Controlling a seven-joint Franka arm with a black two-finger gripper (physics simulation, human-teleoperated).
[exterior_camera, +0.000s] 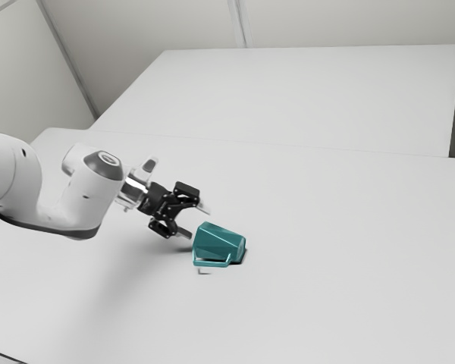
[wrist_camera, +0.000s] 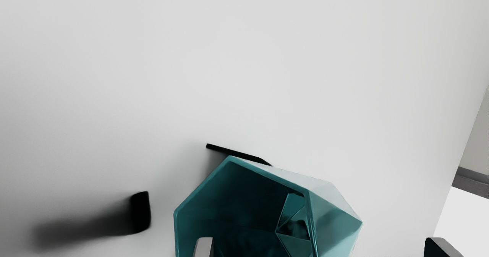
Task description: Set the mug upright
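Hand (exterior_camera: 195,221) slanting downward, fingers spread, just beside the tipped mug (exterior_camera: 218,244)

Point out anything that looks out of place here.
The teal mug looks off: it lies on its side, mouth toward the gripper. A small mark beside its handle also looks odd; I can't tell what it is.

1 faceted teal mug (exterior_camera: 218,242), 1 Franka arm (exterior_camera: 91,199), 1 black two-finger gripper (exterior_camera: 196,221); white tabletops (exterior_camera: 349,250): 2, looks like.
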